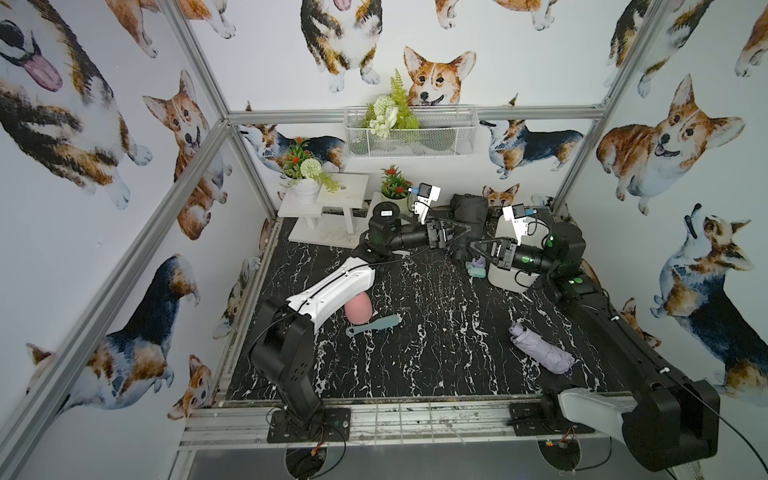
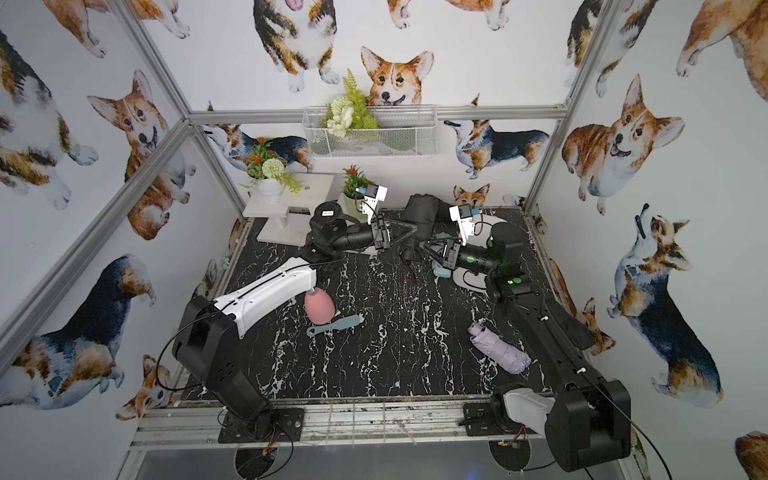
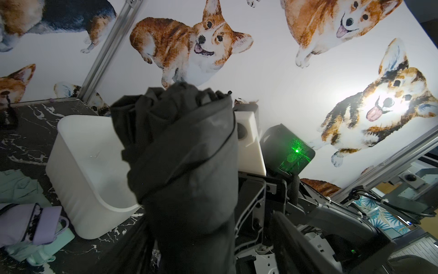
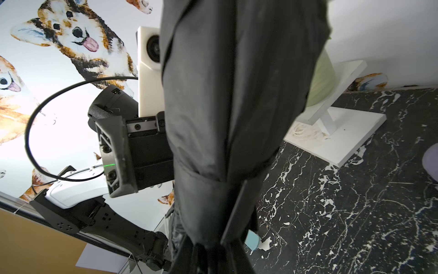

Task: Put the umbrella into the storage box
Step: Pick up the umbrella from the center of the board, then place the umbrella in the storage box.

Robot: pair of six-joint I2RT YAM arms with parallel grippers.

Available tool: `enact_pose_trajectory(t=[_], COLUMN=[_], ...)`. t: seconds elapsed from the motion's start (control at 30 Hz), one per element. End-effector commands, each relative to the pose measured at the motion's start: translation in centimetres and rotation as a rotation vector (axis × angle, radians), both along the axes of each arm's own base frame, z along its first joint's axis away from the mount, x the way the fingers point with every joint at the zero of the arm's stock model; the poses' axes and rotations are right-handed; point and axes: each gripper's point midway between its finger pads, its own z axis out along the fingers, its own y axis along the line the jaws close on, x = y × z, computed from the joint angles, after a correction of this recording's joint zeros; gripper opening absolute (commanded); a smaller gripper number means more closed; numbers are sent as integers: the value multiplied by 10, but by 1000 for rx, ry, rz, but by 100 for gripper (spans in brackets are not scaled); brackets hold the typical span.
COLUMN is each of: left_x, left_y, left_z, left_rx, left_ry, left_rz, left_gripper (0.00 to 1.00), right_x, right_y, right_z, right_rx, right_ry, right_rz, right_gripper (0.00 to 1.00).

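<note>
Black folded fabric umbrella is held upright at 12 o'clock above the black marble-print table, not yet in the box. Its foot does not touch the table.

Right gripper is clamped on the umbrella's lower end. Left gripper is at the umbrella's 9 o'clock side with jaws spread; the one finger we see is clear of the cloth.

White smooth-walled plastic storage box is at 2 o'clock under the right arm, and looks empty in the left wrist view.

Risks, as we judge them:
- A single low grip on a tall, top-heavy bundle may let it swing in the jaws.
- Loose folds may snag the box rim — or the left finger.
- The box may slide into the small lilac-and-mint bundle just beside it.
</note>
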Motion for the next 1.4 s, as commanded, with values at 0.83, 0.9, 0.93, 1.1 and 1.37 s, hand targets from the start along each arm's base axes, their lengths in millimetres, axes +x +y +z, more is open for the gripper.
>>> enact_pose_trajectory(t=[0.83,0.9,0.93,1.1,1.37], left_x=[15,14,13,12,14], left_y=[107,109,109,110,108], left_z=[-88,-90,-92,-97,-104], left_rx=[497,504,507,520,537], left_ry=[78,78,79,80,90], left_rz=[431,433,432,427,417], left_gripper=[84,84,84,84,84], right_x=[118,128,132,148,165], right_y=[-182,-182,-182,-179,-167], right_z=[-120,-128,-133,-162,-212], right_rx=[-800,-822,-832,-863,-866], right_ry=[442,464,473,540,651], right_rz=[-735,-719,-712,-666,-566], right_gripper=[0,0,0,0,0])
